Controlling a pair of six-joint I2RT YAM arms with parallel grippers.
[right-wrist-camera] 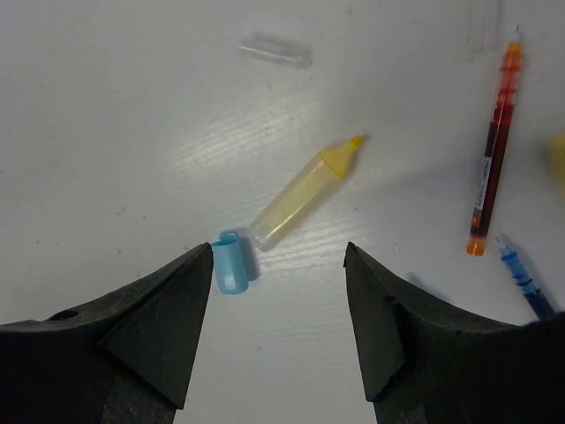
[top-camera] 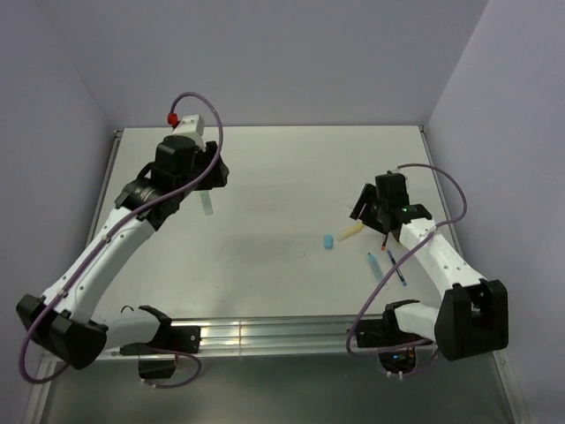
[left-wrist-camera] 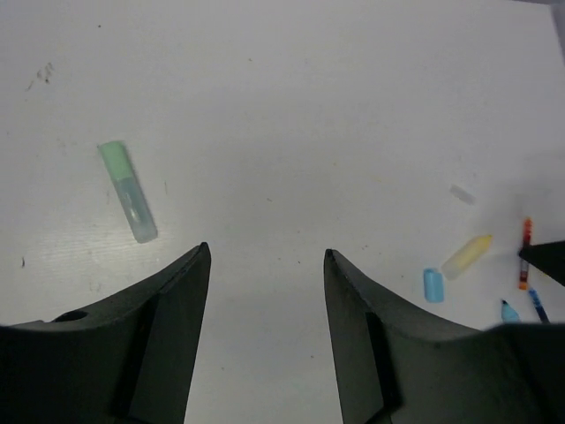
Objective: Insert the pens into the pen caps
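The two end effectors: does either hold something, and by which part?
Nothing is held. The left end effector and right end effector stand open and empty; the green marker and yellow marker lie on the table.

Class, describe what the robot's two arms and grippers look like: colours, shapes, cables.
Both the left arm and right arm have white links with black joints and bases. A purple cable loops along each. The left gripper and right gripper have black, wedge-shaped fingers. A red fitting tops the left wrist.
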